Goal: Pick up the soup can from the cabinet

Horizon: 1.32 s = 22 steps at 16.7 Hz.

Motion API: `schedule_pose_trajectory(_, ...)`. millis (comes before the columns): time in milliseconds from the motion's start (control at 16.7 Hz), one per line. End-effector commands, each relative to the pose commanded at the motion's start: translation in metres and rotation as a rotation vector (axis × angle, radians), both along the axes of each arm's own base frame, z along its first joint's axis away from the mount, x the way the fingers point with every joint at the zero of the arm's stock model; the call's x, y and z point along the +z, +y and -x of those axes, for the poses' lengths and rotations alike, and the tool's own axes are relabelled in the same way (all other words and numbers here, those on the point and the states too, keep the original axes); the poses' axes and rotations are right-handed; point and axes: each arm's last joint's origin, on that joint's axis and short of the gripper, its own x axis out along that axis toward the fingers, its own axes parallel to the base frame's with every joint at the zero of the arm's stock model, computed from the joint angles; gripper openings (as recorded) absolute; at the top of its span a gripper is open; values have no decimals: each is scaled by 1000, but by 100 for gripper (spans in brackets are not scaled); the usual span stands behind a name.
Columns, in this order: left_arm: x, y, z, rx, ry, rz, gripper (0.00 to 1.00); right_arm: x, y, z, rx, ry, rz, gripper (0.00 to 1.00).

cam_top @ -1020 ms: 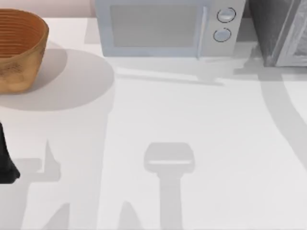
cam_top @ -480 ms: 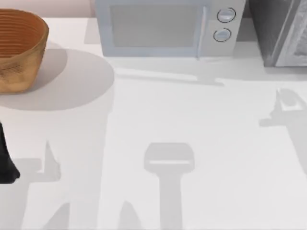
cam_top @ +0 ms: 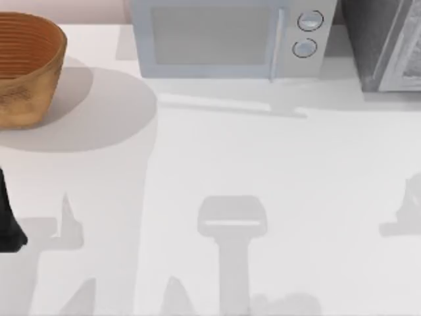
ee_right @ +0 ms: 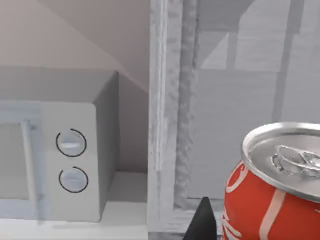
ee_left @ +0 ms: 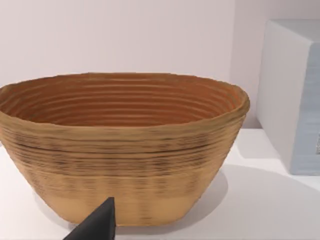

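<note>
The soup can (ee_right: 272, 195) fills the near corner of the right wrist view. It is red with white stripes and has a silver pull-tab top. My right gripper (ee_right: 260, 231) is shut on it, and one dark fingertip (ee_right: 202, 222) rests against its side. Behind the can stands the cabinet (ee_right: 170, 125), dark grey and speckled with a paler panel, some way off. From above, the cabinet (cam_top: 381, 46) is at the back right of the table. My left arm (cam_top: 8, 224) is parked at the left edge, and its gripper (ee_left: 100, 225) faces the basket.
A white microwave (cam_top: 223, 39) with two round dials (ee_right: 71, 160) stands at the back middle, just left of the cabinet. A woven brown basket (cam_top: 26, 66) sits at the back left, and it looms large before the left wrist (ee_left: 120, 145). Arm shadows lie across the white tabletop (cam_top: 263, 164).
The right arm's shadow has slid from beside the cabinet forward along the table's right edge. The left arm has not moved.
</note>
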Motion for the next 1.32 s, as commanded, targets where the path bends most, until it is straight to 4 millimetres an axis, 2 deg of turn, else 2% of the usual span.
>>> schedule_pose_trajectory(180, 0, 0, 0, 0, 0, 0, 100, -43, -3, -3, -18, 37, -17, 0)
schedule_pose_trajectory(360, 0, 0, 0, 0, 0, 0, 100, -61, -4, -5, -27, 62, -26, 0)
schedule_pose_trajectory(840, 0, 0, 0, 0, 0, 0, 100, -60, -4, -8, -9, 80, -26, 0)
schedule_pose_trajectory(1320, 0, 0, 0, 0, 0, 0, 100, -29, -3, -37, 110, 91, -18, 0)
